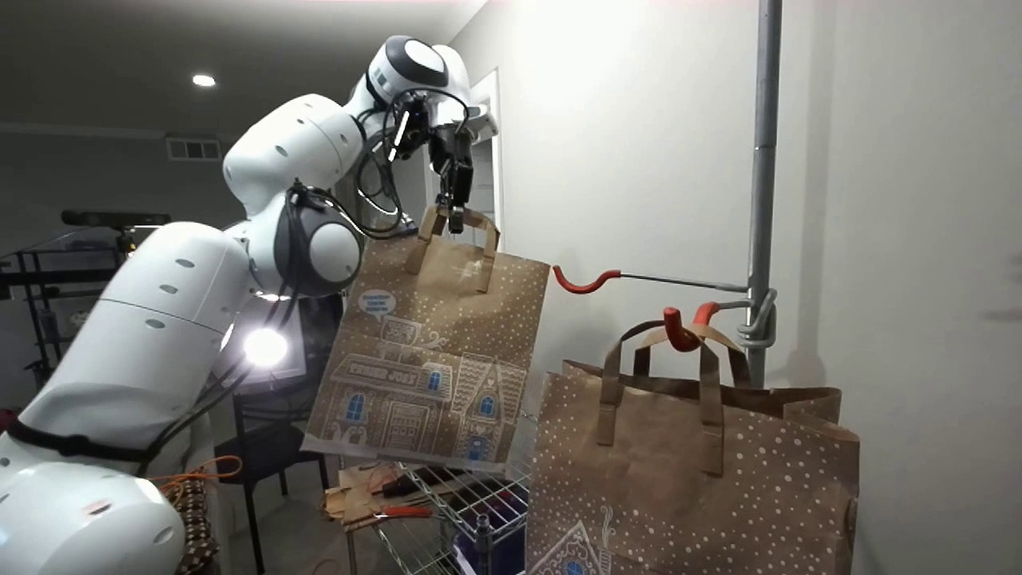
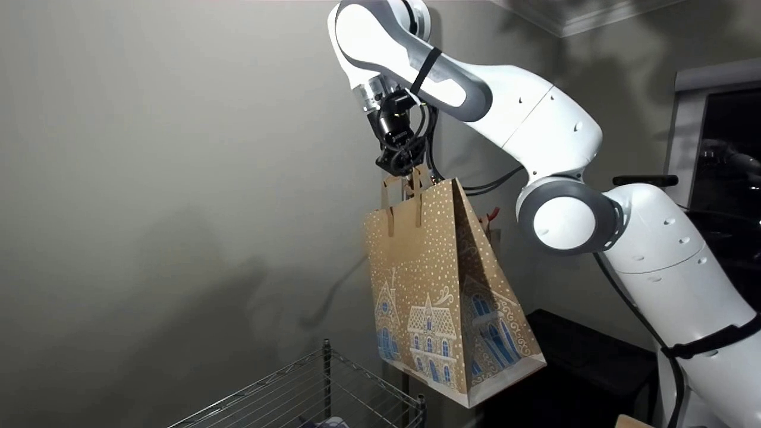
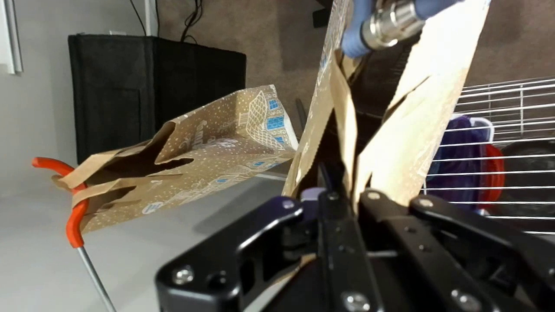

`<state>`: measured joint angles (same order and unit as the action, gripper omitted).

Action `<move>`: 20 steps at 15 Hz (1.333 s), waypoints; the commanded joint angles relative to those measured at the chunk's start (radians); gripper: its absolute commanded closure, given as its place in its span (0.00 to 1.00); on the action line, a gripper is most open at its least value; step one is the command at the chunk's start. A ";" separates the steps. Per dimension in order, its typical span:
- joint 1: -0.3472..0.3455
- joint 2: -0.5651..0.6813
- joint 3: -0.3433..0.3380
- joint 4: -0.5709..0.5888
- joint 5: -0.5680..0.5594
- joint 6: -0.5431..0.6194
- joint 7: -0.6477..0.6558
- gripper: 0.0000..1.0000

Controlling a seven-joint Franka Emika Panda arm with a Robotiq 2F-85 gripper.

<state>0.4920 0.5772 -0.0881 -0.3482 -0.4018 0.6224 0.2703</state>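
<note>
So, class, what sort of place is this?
Likely a storage corner in a home or lab: a wire shelf, a paper bag hanging on a red-tipped hook, and a black chair.

Matt brown paper for the held bag [image 1: 447,319], lightly creased, with flat folded-paper handles [image 1: 485,267]. Similar dull paper for the hanging bag [image 1: 639,455], crumpled near the rim. Glossy, smooth white shell, plastic by the look, on the arm [image 1: 160,303]. Satin black on the gripper [image 1: 457,222], with shiny metal screws [image 3: 183,275]. Smooth, slightly glossy red coating on the hook [image 1: 587,287]; dull grey metal for the pole [image 1: 764,176]. Bare metal wire for the shelf [image 2: 327,380]. Smooth matt wall [image 2: 178,148]. Clothlike matt black on the box [image 3: 112,99].
</note>
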 commanded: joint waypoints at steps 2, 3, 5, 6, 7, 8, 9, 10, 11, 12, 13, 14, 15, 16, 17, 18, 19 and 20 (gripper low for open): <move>0.038 -0.059 0.038 -0.041 0.027 -0.035 -0.146 1.00; 0.044 -0.066 0.046 -0.046 0.026 -0.036 -0.179 1.00; 0.050 -0.077 0.056 -0.062 0.018 -0.031 -0.257 1.00; 0.047 -0.078 0.056 -0.073 0.006 -0.023 -0.302 1.00; 0.042 -0.075 0.054 -0.080 -0.004 -0.014 -0.336 1.00; 0.034 -0.069 0.052 -0.090 -0.015 0.002 -0.386 1.00; 0.029 -0.065 0.049 -0.099 -0.028 0.020 -0.423 1.00; 0.025 -0.011 0.045 -0.026 -0.054 0.015 -0.485 1.00; 0.016 0.003 0.046 -0.021 -0.060 0.041 -0.520 1.00; 0.007 0.016 0.046 -0.019 -0.062 0.062 -0.549 1.00; -0.008 0.029 0.048 -0.014 -0.053 0.085 -0.575 1.00; -0.019 0.037 0.049 -0.017 -0.047 0.106 -0.604 1.00; -0.035 0.043 0.049 -0.019 -0.037 0.127 -0.621 1.00; -0.053 0.051 0.047 -0.017 -0.029 0.141 -0.631 1.00; -0.070 0.055 0.045 -0.019 -0.021 0.152 -0.633 1.00; -0.089 0.055 0.040 -0.025 -0.016 0.156 -0.624 1.00; -0.104 0.060 0.035 -0.024 -0.015 0.157 -0.612 1.00; -0.120 0.060 0.033 -0.023 -0.012 0.156 -0.608 1.00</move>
<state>0.4167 0.6402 -0.0443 -0.3760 -0.4324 0.7649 -0.3123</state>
